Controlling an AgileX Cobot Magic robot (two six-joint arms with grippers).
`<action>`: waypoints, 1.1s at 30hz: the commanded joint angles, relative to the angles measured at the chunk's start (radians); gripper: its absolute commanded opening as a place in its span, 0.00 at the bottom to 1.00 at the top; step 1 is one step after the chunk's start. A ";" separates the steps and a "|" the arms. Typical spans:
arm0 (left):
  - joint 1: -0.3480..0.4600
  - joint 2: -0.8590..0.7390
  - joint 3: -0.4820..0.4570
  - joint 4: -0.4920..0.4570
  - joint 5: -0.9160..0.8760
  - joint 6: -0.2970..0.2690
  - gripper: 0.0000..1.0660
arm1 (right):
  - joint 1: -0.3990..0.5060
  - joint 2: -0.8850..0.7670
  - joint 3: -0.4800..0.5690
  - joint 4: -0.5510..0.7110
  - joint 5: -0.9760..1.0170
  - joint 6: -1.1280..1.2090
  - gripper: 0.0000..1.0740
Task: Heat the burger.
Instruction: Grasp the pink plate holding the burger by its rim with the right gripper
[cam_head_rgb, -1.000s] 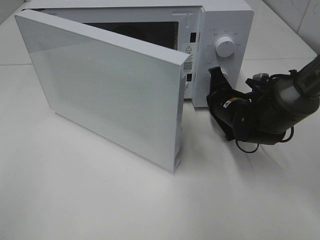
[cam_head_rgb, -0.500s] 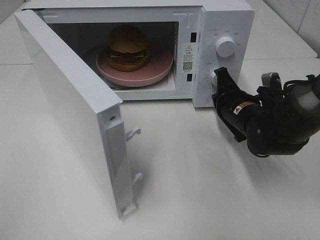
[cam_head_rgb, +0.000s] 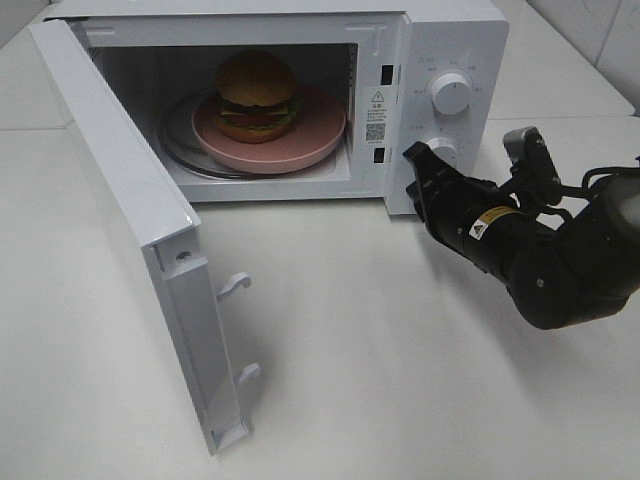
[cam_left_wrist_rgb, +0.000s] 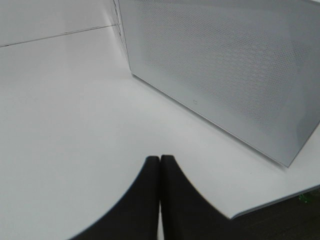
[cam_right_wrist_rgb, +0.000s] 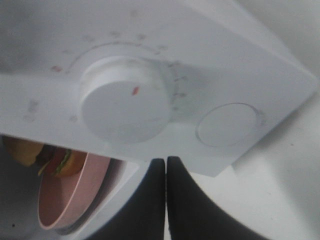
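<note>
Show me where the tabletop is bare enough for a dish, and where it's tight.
Widest bare tabletop: in front of the microwave, between its open door and the right arm. Also bare left of the door. Crowded: beside the knobs, where the right end effector sits, and the cavity, filled by the pink plate and burger.

Bright, soft light falls from above on the white bench (cam_head_rgb: 400, 400). The open door (cam_head_rgb: 130, 220) and the right arm (cam_head_rgb: 545, 265) lay only pale grey shadows on it, while the inside of the microwave (cam_head_rgb: 455, 40) looks a bit darker. In the left wrist view the door's tiny dots look sharp but the dark left tool (cam_left_wrist_rgb: 160, 159) is fuzzy. The right wrist view is blurry all over, with a soft knob (cam_right_wrist_rgb: 125, 107) and a smudgy right tool (cam_right_wrist_rgb: 166, 160).
</note>
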 joint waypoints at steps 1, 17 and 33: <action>0.004 -0.022 0.002 -0.003 -0.014 -0.003 0.00 | -0.003 -0.017 -0.001 -0.111 -0.065 -0.194 0.01; 0.004 -0.022 0.002 -0.003 -0.014 -0.003 0.00 | -0.003 -0.017 0.002 -0.299 -0.052 -0.629 0.02; 0.004 -0.022 0.002 -0.003 -0.014 -0.003 0.00 | -0.003 -0.188 -0.001 -0.442 0.396 -0.749 0.04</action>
